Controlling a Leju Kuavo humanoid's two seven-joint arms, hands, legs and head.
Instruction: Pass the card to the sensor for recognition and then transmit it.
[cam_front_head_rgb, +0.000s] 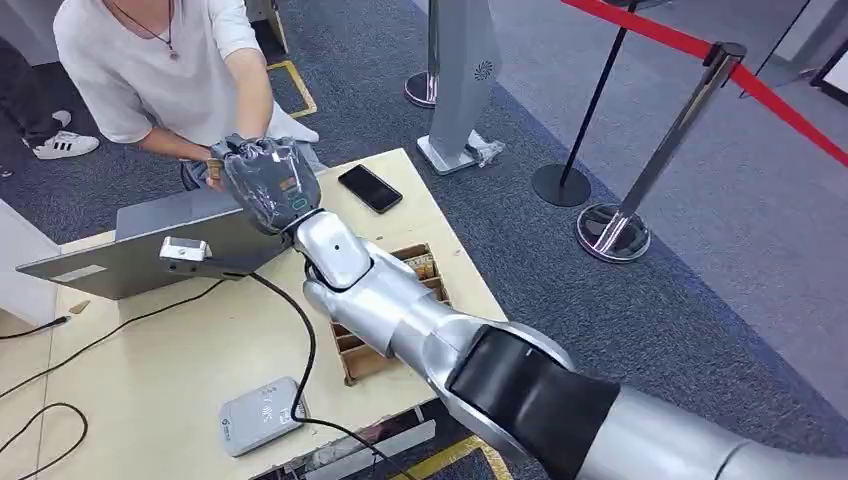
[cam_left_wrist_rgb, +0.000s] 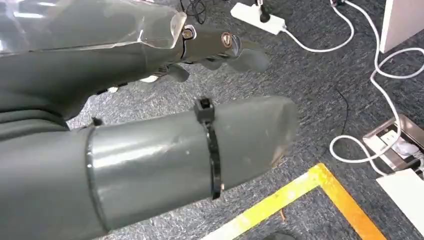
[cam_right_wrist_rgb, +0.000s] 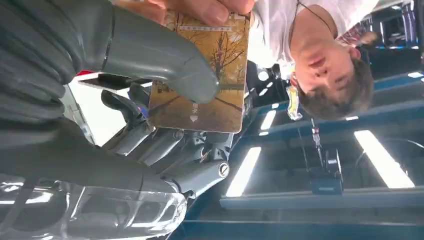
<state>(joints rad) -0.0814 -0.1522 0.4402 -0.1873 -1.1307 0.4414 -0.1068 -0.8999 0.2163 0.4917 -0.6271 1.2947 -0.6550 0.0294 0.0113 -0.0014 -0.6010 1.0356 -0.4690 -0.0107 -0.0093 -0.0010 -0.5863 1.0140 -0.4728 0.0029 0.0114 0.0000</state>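
Across the smooth wooden table (cam_front_head_rgb: 180, 370), the right hand (cam_front_head_rgb: 265, 180) pinches the flat, glossy tree-printed card (cam_right_wrist_rgb: 210, 75) under its thumb while a person's fingers (cam_right_wrist_rgb: 200, 7) grip its far edge; releasing late could bend it, while the left hand (cam_left_wrist_rgb: 150, 100) hangs empty, fingers apart.

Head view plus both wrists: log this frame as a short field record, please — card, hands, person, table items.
card: brown tree-print card, pinched by the right hand, thumb across its face
person: fingers also on the card's far edge
left hand: hanging over carpet, holding nothing
reader: grey card reader near table edge
table extras: laptop, phone
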